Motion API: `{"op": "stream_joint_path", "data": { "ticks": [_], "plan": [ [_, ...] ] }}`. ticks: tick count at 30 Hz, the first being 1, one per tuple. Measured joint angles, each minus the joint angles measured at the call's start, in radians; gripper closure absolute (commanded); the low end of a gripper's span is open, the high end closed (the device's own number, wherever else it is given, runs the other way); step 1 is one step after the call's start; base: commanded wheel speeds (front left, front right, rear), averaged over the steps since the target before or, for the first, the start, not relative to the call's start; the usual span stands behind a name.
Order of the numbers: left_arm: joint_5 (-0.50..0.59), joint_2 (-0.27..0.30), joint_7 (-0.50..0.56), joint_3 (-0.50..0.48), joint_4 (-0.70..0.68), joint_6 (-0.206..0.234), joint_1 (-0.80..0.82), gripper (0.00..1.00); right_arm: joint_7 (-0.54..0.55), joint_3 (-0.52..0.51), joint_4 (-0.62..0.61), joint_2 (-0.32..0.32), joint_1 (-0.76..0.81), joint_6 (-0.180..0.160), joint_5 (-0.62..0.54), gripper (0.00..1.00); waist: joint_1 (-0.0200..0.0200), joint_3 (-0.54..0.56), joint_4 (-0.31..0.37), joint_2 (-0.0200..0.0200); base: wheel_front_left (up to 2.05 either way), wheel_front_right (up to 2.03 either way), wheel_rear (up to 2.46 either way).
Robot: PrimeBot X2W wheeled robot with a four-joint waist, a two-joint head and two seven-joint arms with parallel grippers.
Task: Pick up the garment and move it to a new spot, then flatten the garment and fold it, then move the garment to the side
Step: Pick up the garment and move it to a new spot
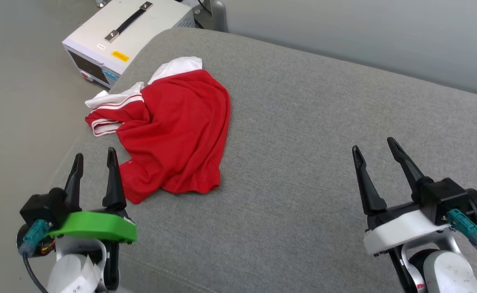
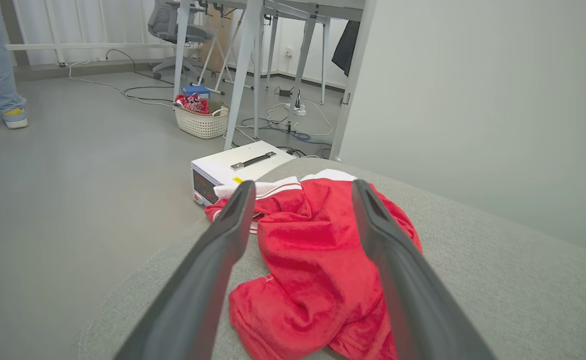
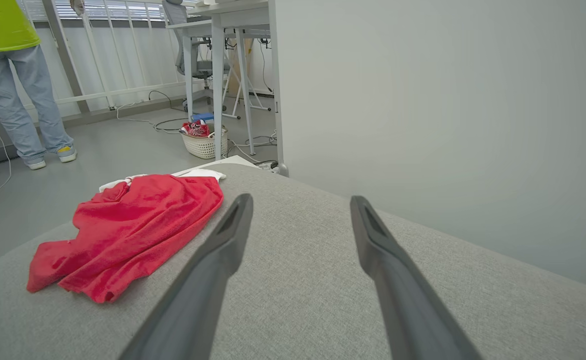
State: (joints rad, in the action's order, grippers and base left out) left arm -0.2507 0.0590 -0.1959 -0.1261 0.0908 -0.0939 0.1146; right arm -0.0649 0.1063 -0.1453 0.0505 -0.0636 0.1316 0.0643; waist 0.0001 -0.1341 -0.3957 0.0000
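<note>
The garment [image 1: 177, 130] lies crumpled on the far left part of the grey cushion [image 1: 311, 171], close to the cushion's rounded corner. It is mostly a red heap, with a white sleeve and red-striped trim bunched at its far and left edges. My left pincer [image 1: 95, 152] stands released, its two dark fingers spread and gripping nothing, and it points at the near left edge of the cloth. The fingertip nearer the shirt is well above the hem and does not touch the fabric. Along my left wrist the red folds show between my two fingers and run on ahead of them. My right pincer [image 1: 373, 144] is released too, its fingers wide over bare cushion and well apart from the garment, which lies off to its left. Past the corner of the cushion, a white box [image 1: 128, 36] with a dark handle sits on the floor just beyond the shirt. Farther off stand a pale basket [image 2: 202, 122] and a person [image 3: 18, 85] in jeans.
</note>
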Motion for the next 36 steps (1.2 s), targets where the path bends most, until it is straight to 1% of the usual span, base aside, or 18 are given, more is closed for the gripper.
{"op": "stream_joint_path", "data": {
  "ticks": [2,5,9,13,16,22,25,29,31,35,36],
  "plan": [
    [-0.021,0.015,-0.003,0.008,0.035,-0.004,0.042,0.0,0.006,0.005,-0.011,0.008,-0.011,0.0,0.0,0.0,0.0,-0.023,0.008,0.0,0.0,0.0,0.0],
    [-0.056,0.06,0.017,0.028,0.086,-0.008,0.13,0.0,0.014,0.008,-0.025,0.022,-0.031,0.0,0.0,0.0,0.0,-0.062,0.02,0.0,0.0,0.0,0.0],
    [-0.124,0.143,0.114,0.08,0.15,-0.009,0.257,0.0,0.019,0.009,-0.043,0.029,-0.058,0.0,0.0,0.0,0.0001,-0.117,0.04,0.0,0.0,0.0,0.0],
    [-0.221,0.234,0.239,0.14,0.216,-0.017,0.368,0.0,0.022,0.019,-0.054,0.035,-0.093,0.0,0.002,0.0,0.0001,-0.173,0.063,0.0,0.0,0.0,0.0],
    [-0.313,0.3,0.364,0.189,0.282,-0.018,0.447,0.0,0.022,0.022,-0.06,0.039,-0.118,0.0,0.003,0.0,0.0001,-0.216,0.083,0.0,0.0,0.0,0.0],
    [-0.481,0.399,0.598,0.28,0.427,-0.026,0.549,0.0,0.015,0.038,-0.059,0.041,-0.154,0.0,0.019,0.0,0.0001,-0.291,0.123,0.0,0.0,0.0,0.0],
    [-0.537,0.439,0.681,0.33,0.486,-0.027,0.575,0.0,0.008,0.044,-0.058,0.039,-0.173,0.0,0.027,0.0,0.0001,-0.325,0.144,0.0,0.0,0.0,0.0],
    [-0.595,0.461,0.74,0.376,0.576,-0.03,0.603,0.0,-0.001,0.044,-0.053,0.035,-0.187,0.0,0.035,0.0,0.0001,-0.366,0.169,0.0,0.0,0.0,0.0],
    [-0.612,0.475,0.772,0.377,0.618,-0.033,0.622,0.0,-0.001,0.044,-0.049,0.034,-0.187,0.0,0.038,0.0,0.0,-0.377,0.182,0.0001,0.0,0.0,0.0],
    [-0.667,0.482,0.836,0.37,0.678,-0.035,0.652,0.0,-0.002,0.046,-0.04,0.031,-0.187,0.0,0.044,0.0,-0.0001,-0.386,0.206,0.0001,0.0,0.0,0.0],
    [-0.669,0.484,0.841,0.37,0.685,-0.035,0.655,0.3,-0.002,0.045,-0.038,0.03,-0.187,0.0,0.045,0.0,-0.0001,-0.386,0.209,0.0001,0.0,0.0,0.0]
  ]
}}
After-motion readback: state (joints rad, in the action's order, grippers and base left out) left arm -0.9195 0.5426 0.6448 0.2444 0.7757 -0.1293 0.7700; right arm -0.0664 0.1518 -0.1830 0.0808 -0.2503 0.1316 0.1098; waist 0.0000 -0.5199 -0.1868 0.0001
